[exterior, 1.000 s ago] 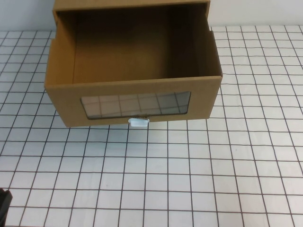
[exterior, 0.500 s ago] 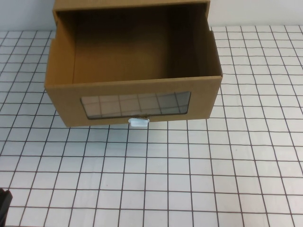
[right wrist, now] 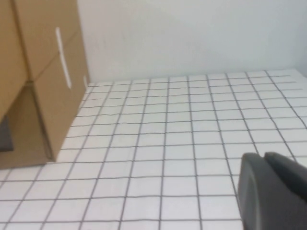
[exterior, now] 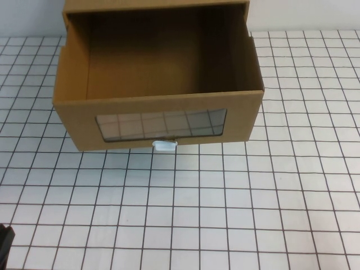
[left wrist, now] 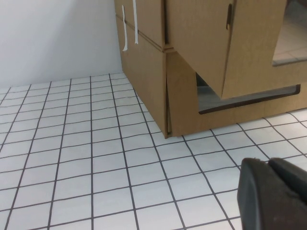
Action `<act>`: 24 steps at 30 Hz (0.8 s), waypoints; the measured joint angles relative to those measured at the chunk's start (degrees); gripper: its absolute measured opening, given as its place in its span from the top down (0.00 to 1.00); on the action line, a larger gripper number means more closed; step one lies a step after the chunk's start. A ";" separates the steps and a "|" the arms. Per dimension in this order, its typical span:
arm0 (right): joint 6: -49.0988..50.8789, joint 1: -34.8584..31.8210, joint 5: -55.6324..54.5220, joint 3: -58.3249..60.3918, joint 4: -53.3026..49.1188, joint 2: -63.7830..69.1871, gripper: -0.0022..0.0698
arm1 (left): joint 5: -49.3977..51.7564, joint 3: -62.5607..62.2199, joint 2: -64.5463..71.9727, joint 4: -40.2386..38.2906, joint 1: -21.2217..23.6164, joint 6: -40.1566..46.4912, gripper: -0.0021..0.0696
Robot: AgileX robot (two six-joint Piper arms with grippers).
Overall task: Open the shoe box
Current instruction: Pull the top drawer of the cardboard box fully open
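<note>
We saw the left gripper [left wrist: 268, 165] held low over the white gridded counter [exterior: 236, 214], its dark fingers [left wrist: 254, 191] pressed together with only a thin seam between them and holding nothing. It looked toward a side corner of the shoe box [exterior: 76, 121] and stood apart from it. In the high view only a dark part of the left arm [exterior: 4, 243] showed, at the lower left corner of the frame. The right gripper [right wrist: 265, 160] did not appear in the high view. Its own camera showed it low over the counter as well, fingers [right wrist: 268, 191] closed on each other and empty, the box off to one side and well apart. The box sat in the upper left and centre of the high view, its outer sleeve [exterior: 154, 5] at the top edge. Its drawer [exterior: 157, 62] was drawn out toward the lower edge, open on top. The drawer's front panel faced the bottom of the frame, its long edge running left to right and turned slightly, the right end a little higher. A clear window [exterior: 161, 124] filled the middle of that panel, and a small white pull tab [exterior: 165, 145] stuck out just below it.
</note>
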 joint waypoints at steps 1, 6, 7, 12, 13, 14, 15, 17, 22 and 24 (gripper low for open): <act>0.00 -0.94 0.00 1.65 0.00 -1.90 0.99 | 0.00 0.00 0.00 0.00 0.00 0.00 0.98; 0.00 -3.33 7.19 4.22 0.00 -13.91 0.99 | 0.00 0.00 0.00 0.00 0.00 0.00 0.98; 0.00 -3.33 8.71 4.23 0.00 -15.59 0.99 | 0.00 0.00 0.00 0.00 0.00 0.00 0.98; 0.00 -3.33 17.00 4.23 0.00 -19.01 0.99 | 0.00 0.00 0.00 0.00 0.00 0.00 0.98; 0.00 -3.33 17.85 4.23 0.00 -19.01 0.99 | 0.00 0.00 0.00 0.00 0.00 0.00 0.98; 0.00 -3.33 18.07 4.23 0.00 -19.01 0.99 | 0.00 0.00 0.00 0.00 0.00 0.00 0.98; 0.00 -3.33 18.19 4.23 0.11 -19.01 0.99 | 0.00 0.00 0.00 0.00 0.00 0.00 0.98; 0.00 -3.33 18.19 4.23 0.11 -19.01 0.99 | 0.00 0.00 0.00 0.00 0.00 0.00 0.98; -4.09 -3.33 20.28 4.23 2.42 -19.01 0.99 | 0.00 0.00 0.00 0.00 0.00 0.00 0.98; -12.79 -3.33 22.55 4.23 8.62 -19.01 0.99 | 0.00 0.00 0.00 0.00 0.00 0.00 0.98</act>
